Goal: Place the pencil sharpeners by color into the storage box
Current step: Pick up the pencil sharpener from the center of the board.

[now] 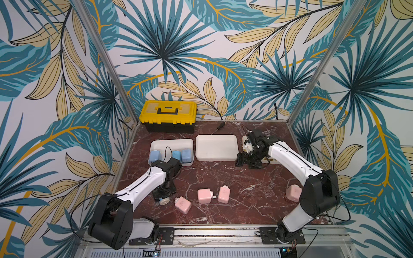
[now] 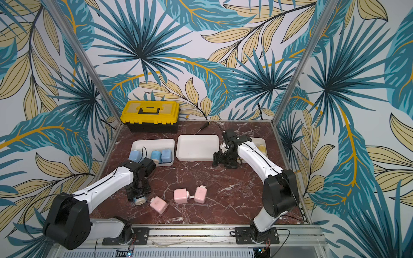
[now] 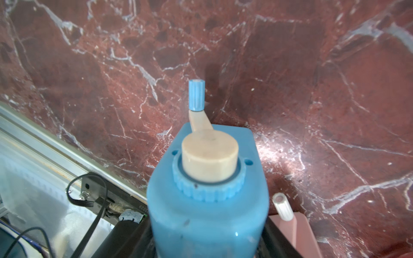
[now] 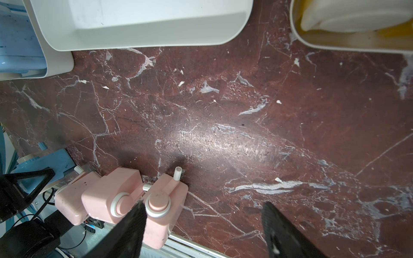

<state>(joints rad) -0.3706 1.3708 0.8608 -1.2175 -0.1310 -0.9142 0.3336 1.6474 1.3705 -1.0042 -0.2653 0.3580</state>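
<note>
My left gripper (image 1: 163, 197) is shut on a blue pencil sharpener (image 3: 207, 212) low over the table's front left; its cream crank end (image 1: 164, 201) shows in a top view. Beside it on the table lie several pink pencil sharpeners (image 1: 183, 204) (image 1: 204, 196) (image 1: 224, 194) (image 1: 293, 193). Of the white storage boxes, the left one (image 1: 171, 142) holds three blue sharpeners (image 1: 176, 154), the middle one (image 1: 216, 154) is empty, and the right one (image 2: 260, 141) holds yellow ones (image 2: 262, 149), mostly hidden by my right arm. My right gripper (image 4: 205, 225) hangs open in front of the middle box.
A yellow-lidded toolbox (image 1: 168, 115) stands at the back left, with a screwdriver (image 1: 220, 127) lying beside it. A metal rail (image 1: 212, 232) runs along the table's front edge. Aluminium posts frame the back corners.
</note>
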